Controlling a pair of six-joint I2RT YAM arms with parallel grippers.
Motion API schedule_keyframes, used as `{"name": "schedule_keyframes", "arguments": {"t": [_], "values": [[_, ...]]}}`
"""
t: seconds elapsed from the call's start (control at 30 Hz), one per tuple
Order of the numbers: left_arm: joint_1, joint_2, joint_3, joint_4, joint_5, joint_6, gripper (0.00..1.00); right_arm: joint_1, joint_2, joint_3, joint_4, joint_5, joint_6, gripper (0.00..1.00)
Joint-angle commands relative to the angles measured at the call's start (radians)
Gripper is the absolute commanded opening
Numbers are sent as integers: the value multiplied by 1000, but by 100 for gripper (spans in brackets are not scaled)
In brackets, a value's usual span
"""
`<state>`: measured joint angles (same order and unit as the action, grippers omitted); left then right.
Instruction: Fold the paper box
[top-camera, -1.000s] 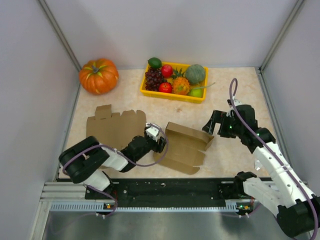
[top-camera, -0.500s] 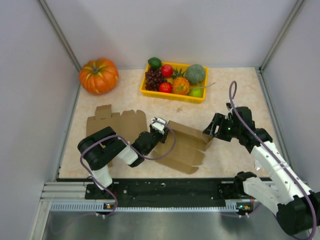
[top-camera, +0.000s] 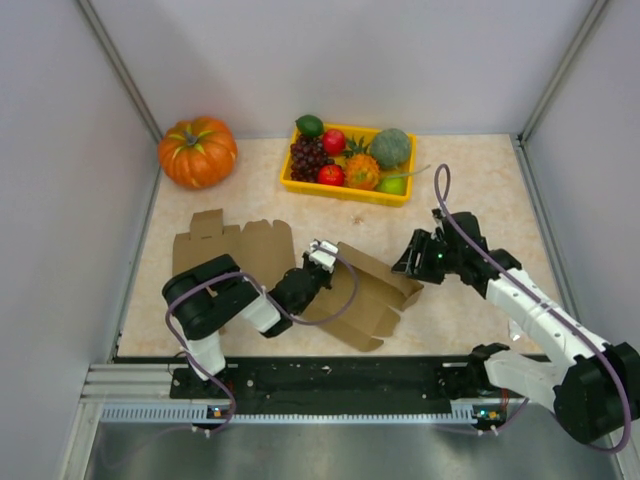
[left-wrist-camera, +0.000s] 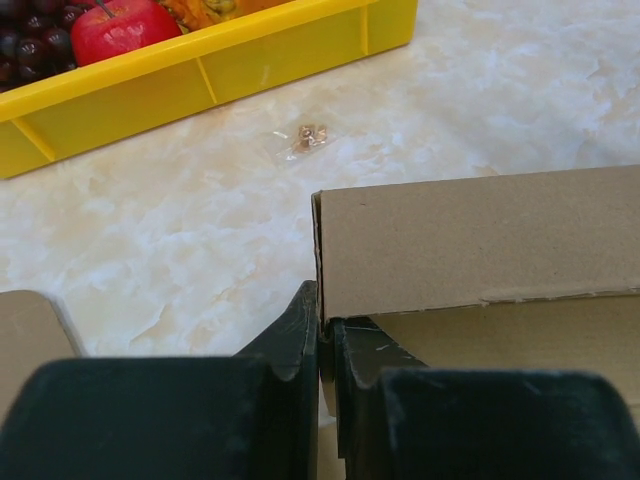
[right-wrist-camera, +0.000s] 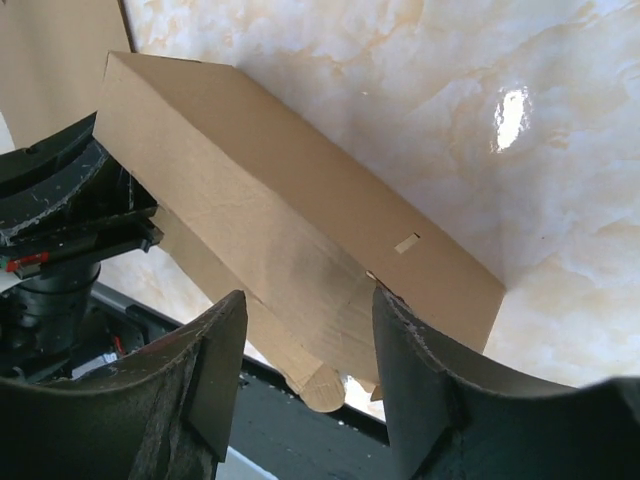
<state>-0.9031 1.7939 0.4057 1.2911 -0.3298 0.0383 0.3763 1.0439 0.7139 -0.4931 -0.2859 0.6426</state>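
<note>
Left of the tray (top-camera: 350, 193) sits a pumpkin (top-camera: 197, 151). Nearer the arms, a flat cardboard sheet (top-camera: 232, 252) lies unfolded on the worktop (top-camera: 470, 180).

Right of that sheet, in front of the tray, is the box (top-camera: 368, 290), a brown cardboard shell only partly raised. Its far long wall stands, while the near panels lie slumped and askew. The left tool (top-camera: 318, 256) is pinched tight on the left end of that wall, the cardboard caught between its fingers (left-wrist-camera: 290, 340). At the box's right end the right tool (top-camera: 412, 262) straddles the corner, jaws half apart and cardboard filling the gap. Whether the pads (right-wrist-camera: 222, 365) press it cannot be told.

The fold looks early. Both ends are taken up, but the sides are not squared and no flap appears tucked. Squaring and locking the walls seem to be what is left.

The box holds nothing. The tray is full of fruit: grapes (top-camera: 308, 156) and a lime (top-camera: 310, 125) at its left, red apples (top-camera: 333, 141), an orange fruit (top-camera: 362, 170) in the middle, and a melon (top-camera: 390, 147) and a green apple (top-camera: 392, 185) at its right.
</note>
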Motion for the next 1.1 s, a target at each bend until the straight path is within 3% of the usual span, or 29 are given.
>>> {"name": "schedule_keyframes", "arguments": {"t": [0.0,0.4,0.53,0.67,0.73,0.8,0.83,0.93,1.07], "values": [[-29,13,19,163,-95,44,2,22,-20,-5,48,30,68,52],[-112,32,5,201,-336,77,0,41,-41,-56,48,34,118,53],[-123,32,-2,215,-354,81,0,41,-51,-68,48,33,126,53],[-128,32,-18,235,-362,77,0,41,-32,-138,206,-39,218,54],[-132,28,-19,237,-365,65,0,42,-13,-201,417,-110,328,50],[-135,24,-22,237,-367,54,0,42,-19,-223,552,-83,374,49],[-137,24,-25,235,-370,40,0,44,-21,-219,568,-72,376,45],[-143,19,-27,223,-383,15,0,41,-7,-208,620,-85,385,4],[-145,27,-31,235,-420,-23,0,41,14,-220,607,-73,405,4]]}}
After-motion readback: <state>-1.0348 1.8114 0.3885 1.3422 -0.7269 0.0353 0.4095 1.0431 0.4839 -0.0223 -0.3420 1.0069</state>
